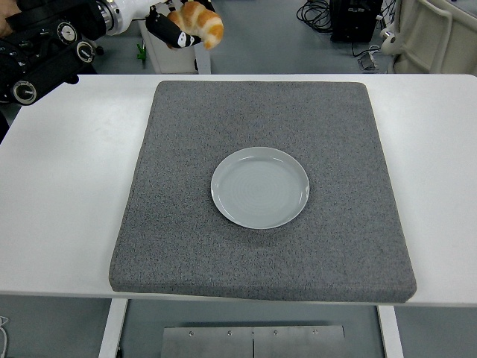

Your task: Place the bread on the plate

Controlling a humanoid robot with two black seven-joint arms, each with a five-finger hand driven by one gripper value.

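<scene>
Tabletop of plain white (59, 186) fills the near part of the view, its near edge running along the bottom. A square grey felt-like mat (186, 239) covers most of the surface, its far edge close to the table's far edge. A round pale grey ceramic plate (260, 187) sits on the mat near its centre, with nothing on it. Beyond the mat's far left corner, the robot's black left arm comes in from the left edge, and its left hand (168, 24) is clenched around a golden-brown croissant-shaped piece of bread (200, 20). The bread is held in the air past the table's far edge, well apart from the plate.
</scene>
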